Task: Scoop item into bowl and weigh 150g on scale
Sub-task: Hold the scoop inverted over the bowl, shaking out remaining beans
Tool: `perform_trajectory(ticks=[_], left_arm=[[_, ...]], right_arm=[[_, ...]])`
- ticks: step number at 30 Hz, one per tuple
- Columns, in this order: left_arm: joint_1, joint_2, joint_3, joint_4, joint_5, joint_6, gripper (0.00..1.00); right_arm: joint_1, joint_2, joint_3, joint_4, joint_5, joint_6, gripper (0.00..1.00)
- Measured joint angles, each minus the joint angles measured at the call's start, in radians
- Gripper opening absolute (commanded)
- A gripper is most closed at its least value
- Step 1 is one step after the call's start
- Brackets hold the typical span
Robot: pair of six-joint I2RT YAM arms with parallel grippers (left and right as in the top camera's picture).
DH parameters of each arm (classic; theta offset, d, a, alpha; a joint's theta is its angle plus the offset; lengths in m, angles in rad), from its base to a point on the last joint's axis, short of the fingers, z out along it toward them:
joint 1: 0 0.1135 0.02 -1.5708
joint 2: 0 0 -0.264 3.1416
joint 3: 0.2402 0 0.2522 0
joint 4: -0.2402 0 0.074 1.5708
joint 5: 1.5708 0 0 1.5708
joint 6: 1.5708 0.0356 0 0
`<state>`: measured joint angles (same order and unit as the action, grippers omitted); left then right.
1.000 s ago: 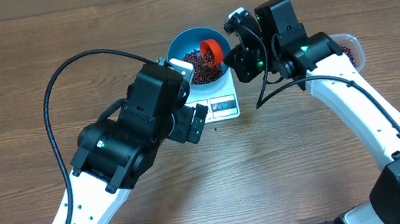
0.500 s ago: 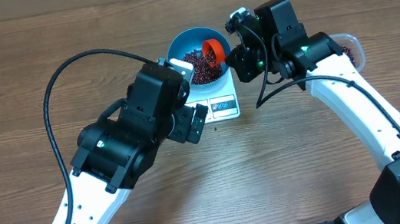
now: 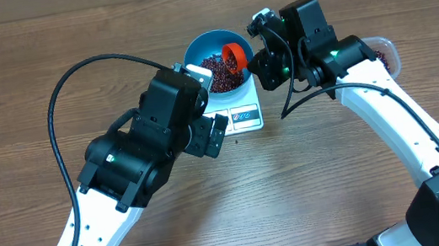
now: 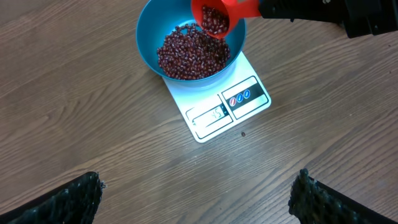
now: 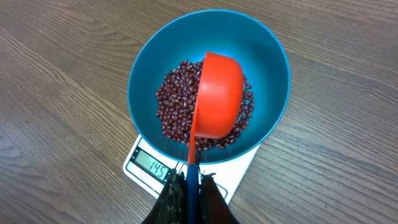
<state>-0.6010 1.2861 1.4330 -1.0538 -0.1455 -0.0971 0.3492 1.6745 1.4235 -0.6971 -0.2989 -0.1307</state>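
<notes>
A brown wood-grain table (image 3: pixel 10 82) carries everything. At left, the left gripper (image 4: pixel 196 199) hangs over it, jaws wide and empty. The white scale (image 4: pixel 217 109) bears the blue bowl (image 4: pixel 149 31), beans (image 4: pixel 186 53) heaped inside. The left wrist and overhead views show beans in the tilted red scoop (image 5: pixel 217 93) above the bowl. The right wrist view shows its back, with the right gripper (image 5: pixel 188 193) at its handle, jaws clamped narrow on it. Nothing has visibly moved since a second ago.
</notes>
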Motion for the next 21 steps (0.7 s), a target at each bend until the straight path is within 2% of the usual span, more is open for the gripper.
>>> perform_trajectory(ticks=[11,21], left_arm=[[0.000,0.000,0.000,0.000,0.000,0.000,1.00],[0.000,0.000,0.000,0.000,0.000,0.000,1.00]], right_arm=[[0.000,0.000,0.000,-0.021,-0.045,-0.052,0.04],[0.000,0.000,0.000,-0.013,-0.007,-0.030,0.04]])
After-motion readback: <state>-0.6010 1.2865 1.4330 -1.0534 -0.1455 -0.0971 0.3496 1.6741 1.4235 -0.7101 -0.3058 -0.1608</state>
